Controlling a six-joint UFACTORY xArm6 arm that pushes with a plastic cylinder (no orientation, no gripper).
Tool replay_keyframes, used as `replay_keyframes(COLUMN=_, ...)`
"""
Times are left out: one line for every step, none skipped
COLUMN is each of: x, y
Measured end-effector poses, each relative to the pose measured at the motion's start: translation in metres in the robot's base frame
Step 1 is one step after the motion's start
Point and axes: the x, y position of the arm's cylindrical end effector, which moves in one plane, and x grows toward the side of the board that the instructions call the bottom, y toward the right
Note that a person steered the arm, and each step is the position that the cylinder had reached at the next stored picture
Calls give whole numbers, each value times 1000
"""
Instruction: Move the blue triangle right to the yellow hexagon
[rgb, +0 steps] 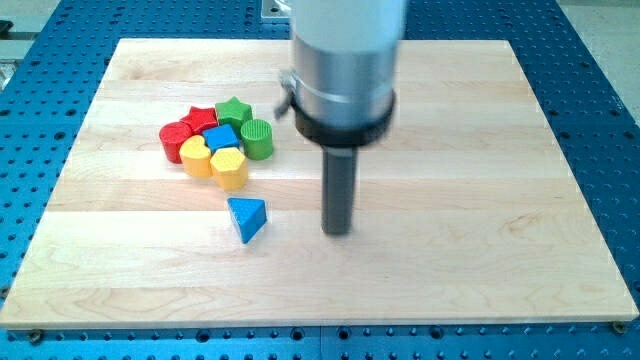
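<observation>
The blue triangle (247, 218) lies alone on the wooden board, below the cluster of blocks. The yellow hexagon (229, 167) sits at the cluster's lower right, just above the triangle and a little to its left, with a small gap between them. My tip (338, 232) rests on the board to the right of the blue triangle, well apart from it and slightly lower in the view. The rod's wide silver and black body hides part of the board above the tip.
The cluster at the view's left holds a red cylinder (174, 141), a red star (201, 120), a green star (234, 110), a green cylinder (258, 138), a blue cube (221, 138) and a yellow heart (196, 157). The wooden board (480, 200) lies on a blue perforated table.
</observation>
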Motion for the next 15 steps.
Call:
replay_keyframes(x=32, y=-100)
replay_keyframes(x=6, y=-143)
replay_keyframes(x=-31, y=-97)
replay_keyframes(x=-50, y=-41)
replay_keyframes(x=-28, y=-19)
replay_keyframes(x=-28, y=3)
replay_keyframes(x=-35, y=-20)
replay_keyframes(x=-56, y=-30)
replay_keyframes(x=-33, y=5)
replay_keyframes(x=-68, y=4)
replay_keyframes(x=-80, y=-25)
replay_keyframes(x=-82, y=-62)
replay_keyframes(x=-84, y=-62)
replay_keyframes(x=-84, y=-69)
replay_keyframes(x=-84, y=-20)
